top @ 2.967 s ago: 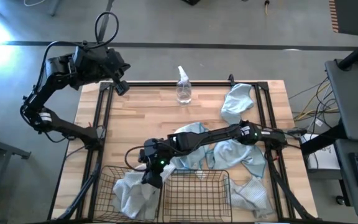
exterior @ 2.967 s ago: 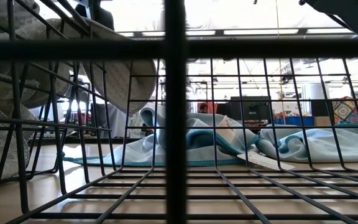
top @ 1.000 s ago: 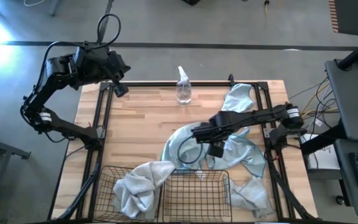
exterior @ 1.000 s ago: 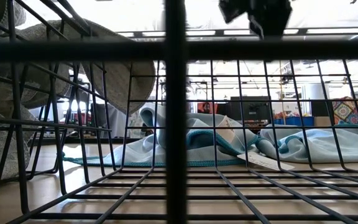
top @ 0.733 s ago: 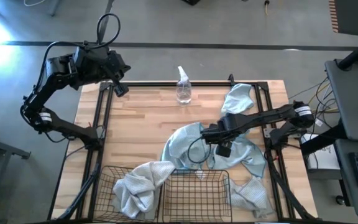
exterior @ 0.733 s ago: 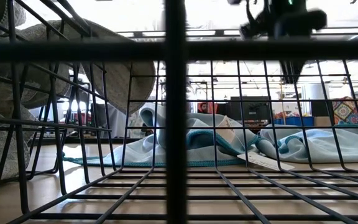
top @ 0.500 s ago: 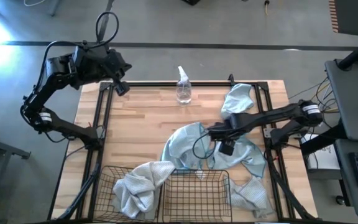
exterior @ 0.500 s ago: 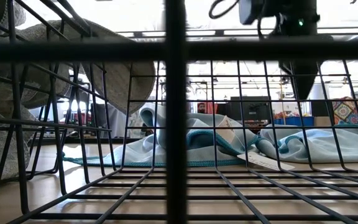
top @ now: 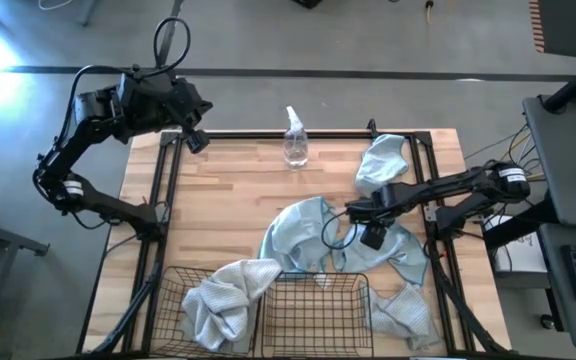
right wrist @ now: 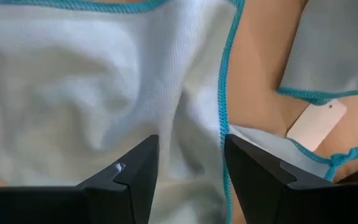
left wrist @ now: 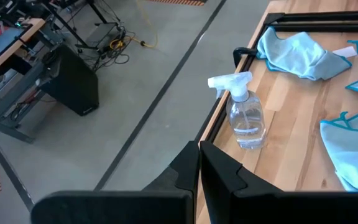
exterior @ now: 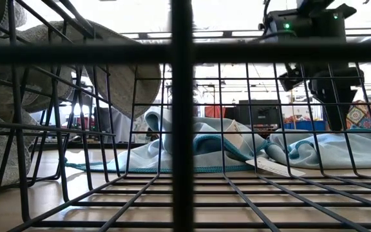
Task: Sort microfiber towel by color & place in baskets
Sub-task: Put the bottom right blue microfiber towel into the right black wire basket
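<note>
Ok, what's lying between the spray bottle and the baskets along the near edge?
In the high view, bare wood, then a light blue towel, lies between the spray bottle and the baskets; a pale grey towel drapes over the left basket's rim.

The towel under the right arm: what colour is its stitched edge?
Teal-blue stitching on the pale blue towel; clearest in the right wrist view.

In the high view the two baskets (top: 313,315) run off the picture's near edge, so their front walls do not show. The grey towel (top: 223,300) hides much of the left basket's floor. In the low view thick wire bars cross the blue towels (exterior: 224,151), and the right gripper's (exterior: 330,96) fingertips show through the mesh.
</note>
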Robot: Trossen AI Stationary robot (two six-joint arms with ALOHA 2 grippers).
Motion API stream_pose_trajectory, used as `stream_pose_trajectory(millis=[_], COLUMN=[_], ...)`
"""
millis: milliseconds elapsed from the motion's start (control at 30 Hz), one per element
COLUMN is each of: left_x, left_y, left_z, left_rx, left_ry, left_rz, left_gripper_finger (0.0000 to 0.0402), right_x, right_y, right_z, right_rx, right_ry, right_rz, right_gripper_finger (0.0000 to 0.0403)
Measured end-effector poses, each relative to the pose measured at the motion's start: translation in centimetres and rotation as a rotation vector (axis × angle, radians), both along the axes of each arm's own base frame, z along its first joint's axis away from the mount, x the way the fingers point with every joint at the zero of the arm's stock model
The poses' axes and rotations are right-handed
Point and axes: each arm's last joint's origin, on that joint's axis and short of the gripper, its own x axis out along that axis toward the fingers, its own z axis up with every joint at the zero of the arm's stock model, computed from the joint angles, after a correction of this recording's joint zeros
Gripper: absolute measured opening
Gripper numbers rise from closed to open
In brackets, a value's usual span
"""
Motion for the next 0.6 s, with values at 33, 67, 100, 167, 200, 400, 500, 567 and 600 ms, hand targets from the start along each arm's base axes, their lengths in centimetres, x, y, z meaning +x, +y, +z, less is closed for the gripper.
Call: stream_pose_trajectory(millis=[33, 67, 100, 167, 200, 400, 500, 567, 600], left_x=[0.0, 0.0, 0.0, 0.0, 0.0, 0.0, 0.0, 0.0, 0.0], left_y=[0.0, 0.0, 0.0, 0.0, 0.0, 0.0, 0.0, 0.0, 0.0], left_z=[0.0, 0.0, 0.0, 0.0, 0.0, 0.0, 0.0, 0.0, 0.0], left_rx=[0.000, 0.000, 0.000, 0.000, 0.000, 0.000, 0.000, 0.005, 0.008], left_ry=[0.000, 0.000, 0.000, 0.000, 0.000, 0.000, 0.001, 0.006, 0.009], left_rz=[0.000, 0.000, 0.000, 0.000, 0.000, 0.000, -0.001, -0.004, -0.007], left_gripper_finger=[0.0000, 0.0000, 0.0000, 0.0000, 0.0000, 0.0000, 0.0000, 0.0000, 0.0000], right_x=[-0.1, -0.1, -0.1, 0.1, 0.1, 0.4, 0.6, 0.7, 0.8], right_y=[0.0, 0.1, 0.1, 0.1, 0.1, 0.1, 0.1, 0.1, 0.1], right_z=[-0.2, -0.4, -0.5, -0.7, -0.8, -1.4, -1.8, -2.2, -2.4], right_rx=[0.009, 0.022, 0.032, 0.045, 0.045, 0.044, 0.044, 0.044, 0.044], right_ry=[0.004, 0.007, 0.004, -0.001, -0.003, 0.011, 0.018, 0.032, 0.039], right_rz=[-0.003, -0.004, -0.007, -0.018, -0.022, -0.024, -0.022, -0.020, -0.020], right_gripper_finger=[0.0184, 0.0188, 0.0191, 0.0197, 0.0200, 0.0203, 0.0203, 0.0203, 0.0203])
